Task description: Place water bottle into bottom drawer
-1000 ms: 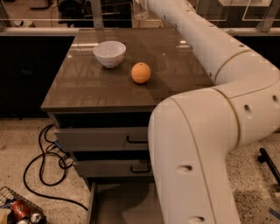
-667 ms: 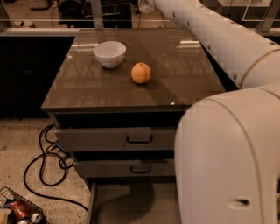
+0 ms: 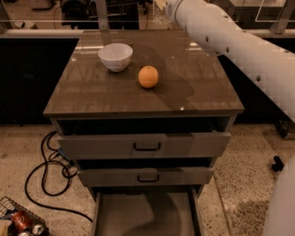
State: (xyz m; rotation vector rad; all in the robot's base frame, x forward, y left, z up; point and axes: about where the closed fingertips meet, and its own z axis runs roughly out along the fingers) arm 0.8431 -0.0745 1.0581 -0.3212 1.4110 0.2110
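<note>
- The water bottle cannot be made out for certain; it stands nowhere on the surface beside the orange point(image 3: 148, 76), nor does it lie in the drawer below, so it is probably up at the gripper, beyond the orange
- The gripper point(image 3: 162, 6) is far behind the orange and a little to its right, at the view's top edge, past the back rim of the cabinet surface point(image 3: 115, 97); it is shut, but whether it is clamped on anything thin, I cannot tell
- The white arm point(image 3: 230, 41) sweeps in from the right of the orange, passing high over the surface; that height likely keeps any load clear of the orange
- The bottom drawer point(image 3: 147, 216) is pulled out furthest, directly below and in front of the orange; it juts past the top drawer point(image 3: 143, 145) and middle drawer point(image 3: 145, 176), so a descent from above would reach its grey floor unhindered
- A white bowl point(image 3: 115, 56) sits left of and behind the orange, apart from it
- A black cable point(image 3: 46, 170) and a wire basket point(image 3: 7, 205) with red cans point(image 3: 20, 220) lie on the floor, low and left of the orange, out of the way
</note>
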